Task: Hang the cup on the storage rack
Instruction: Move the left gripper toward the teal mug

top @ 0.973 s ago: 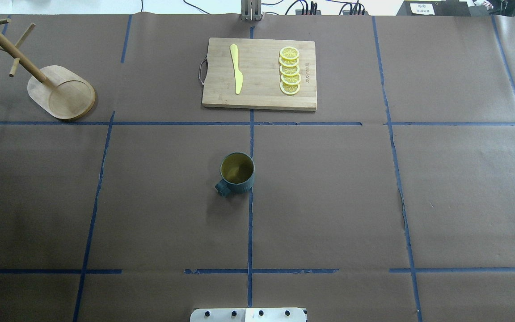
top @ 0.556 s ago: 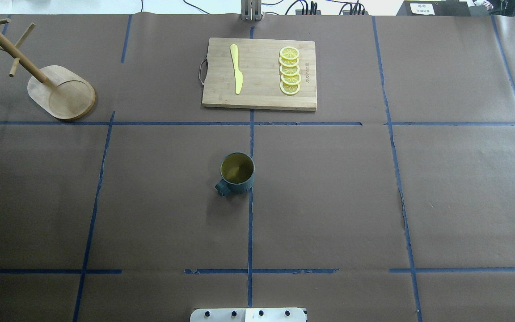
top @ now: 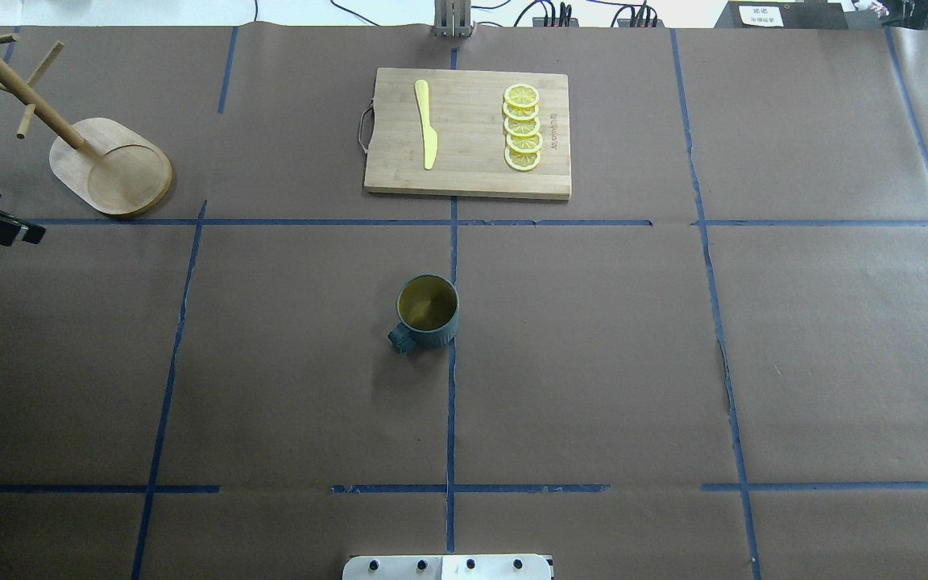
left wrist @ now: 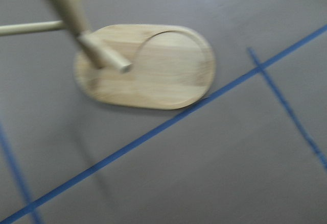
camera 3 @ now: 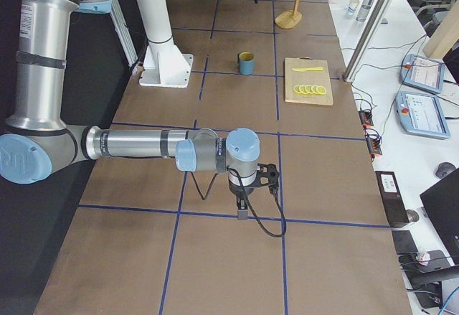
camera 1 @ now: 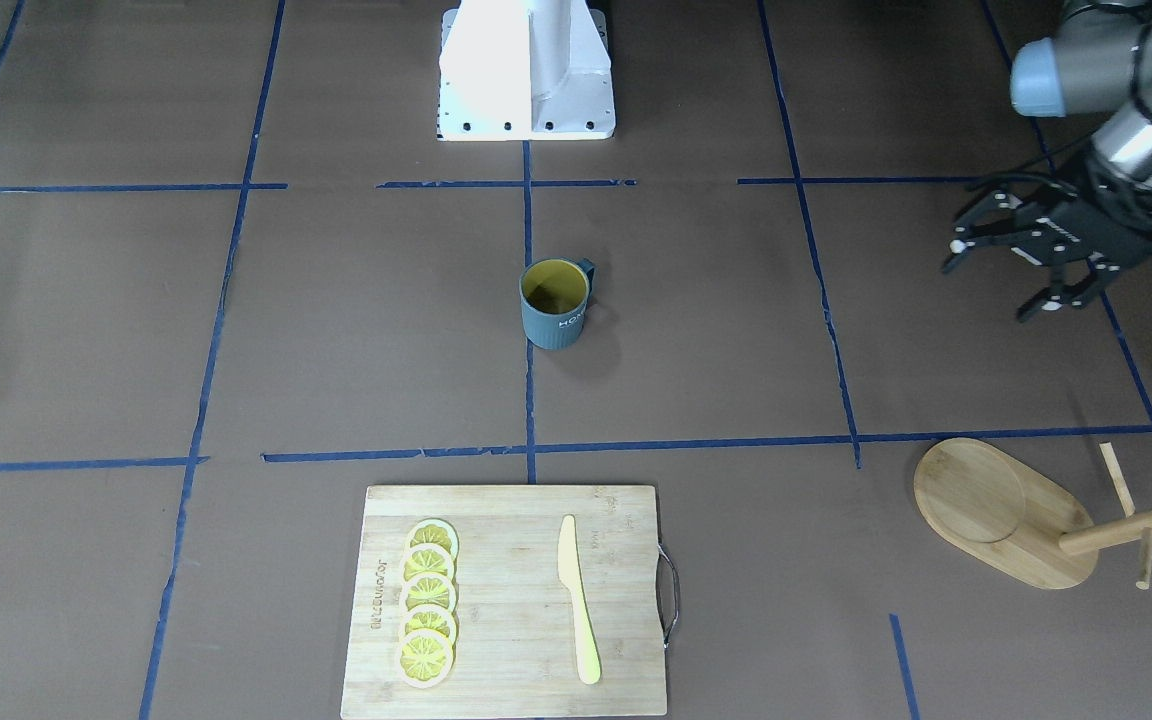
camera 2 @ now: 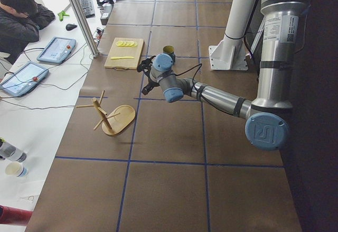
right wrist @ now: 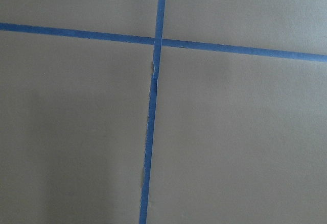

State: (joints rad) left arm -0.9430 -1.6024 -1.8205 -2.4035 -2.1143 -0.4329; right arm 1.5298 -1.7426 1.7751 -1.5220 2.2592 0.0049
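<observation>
Zero steps done: dark teal-grey ribbed cup (top: 428,310) sits mid-table, light bamboo storage rack (top: 109,165) well apart at the far-left corner. Left gripper (camera 1: 994,282) hangs wide open, empty; right gripper (camera 3: 242,209) is wide open too.

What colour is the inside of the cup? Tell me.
Yellow-olive inside the cup, clearest in the front-facing view.

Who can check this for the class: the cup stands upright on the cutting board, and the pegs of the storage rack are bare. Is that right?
Not quite. The cup stands upright on the table, apart from the cutting board, as the overhead exterior view shows. The pegs of the storage rack are indeed bare.
</observation>
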